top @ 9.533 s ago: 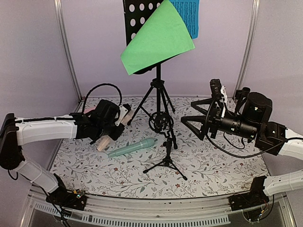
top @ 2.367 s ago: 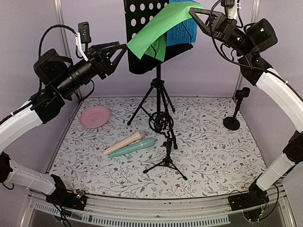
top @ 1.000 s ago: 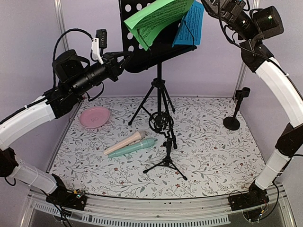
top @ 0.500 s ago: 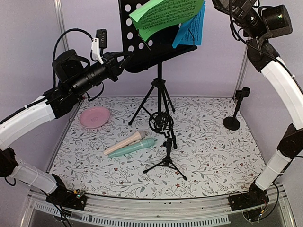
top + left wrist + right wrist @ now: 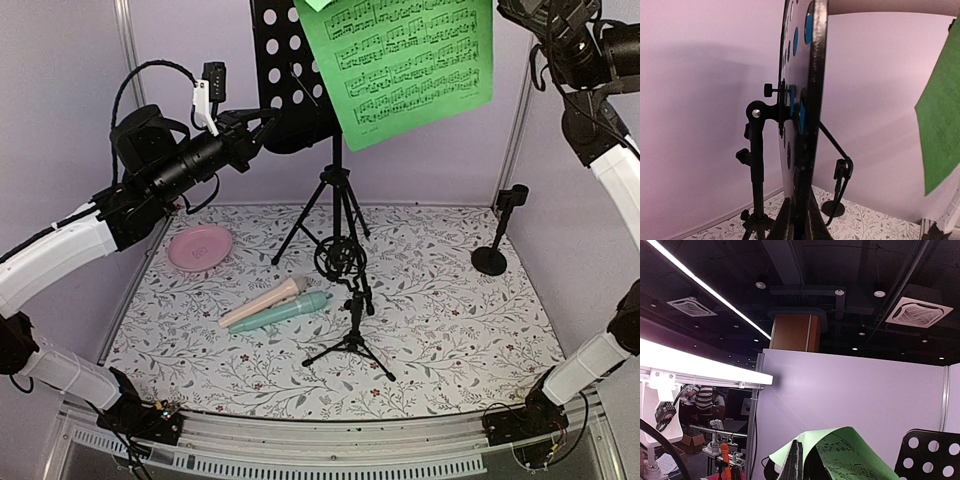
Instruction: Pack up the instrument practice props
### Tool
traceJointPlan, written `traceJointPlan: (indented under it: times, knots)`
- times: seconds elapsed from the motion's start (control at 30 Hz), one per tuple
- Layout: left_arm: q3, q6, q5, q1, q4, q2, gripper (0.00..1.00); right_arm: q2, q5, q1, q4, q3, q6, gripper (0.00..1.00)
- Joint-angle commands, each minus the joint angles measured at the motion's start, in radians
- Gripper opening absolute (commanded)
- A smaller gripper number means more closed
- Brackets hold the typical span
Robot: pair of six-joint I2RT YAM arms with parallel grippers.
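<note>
The black perforated music rack stands on tripod legs at the back. My left gripper is shut on its left edge; the left wrist view shows that edge clamped between my fingers. A blue sheet shows through the rack's holes. The green music sheet hangs in the air in front of the rack. My right gripper is shut on its top corner, above the top view's edge. Beige and mint microphones lie beside a small black tripod.
A pink plate lies at the back left of the floral mat. A black round-base stand is at the back right, also in the left wrist view as a stand. Purple walls close in the back and sides.
My right arm has lifted the green sheet up off the rack; it has unfolded and now hangs flat, covering the blue sheet in the top view. My left arm has moved up.
</note>
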Motion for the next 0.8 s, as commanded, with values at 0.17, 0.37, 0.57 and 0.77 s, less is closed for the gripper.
traceJointPlan:
  times: [0.17, 0.37, 0.57, 0.77]
  knots:
    - [0.001, -0.008, -0.019, 0.014, 0.020, -0.011, 0.21, -0.429, 0.355, 0.007, -0.255, -0.466, -0.276, 0.00]
    - [0.000, -0.010, -0.023, 0.015, 0.021, -0.012, 0.62, -0.661, 0.723, 0.007, -0.461, -0.768, -0.282, 0.00]
    - [-0.001, -0.008, -0.037, 0.017, 0.015, -0.022, 0.98, -0.774, 0.953, 0.007, -0.743, -0.856, -0.246, 0.00]
    - [-0.010, -0.003, -0.047, 0.017, 0.016, -0.043, 0.99, -0.845, 1.124, 0.007, -0.973, -0.950, -0.095, 0.00]
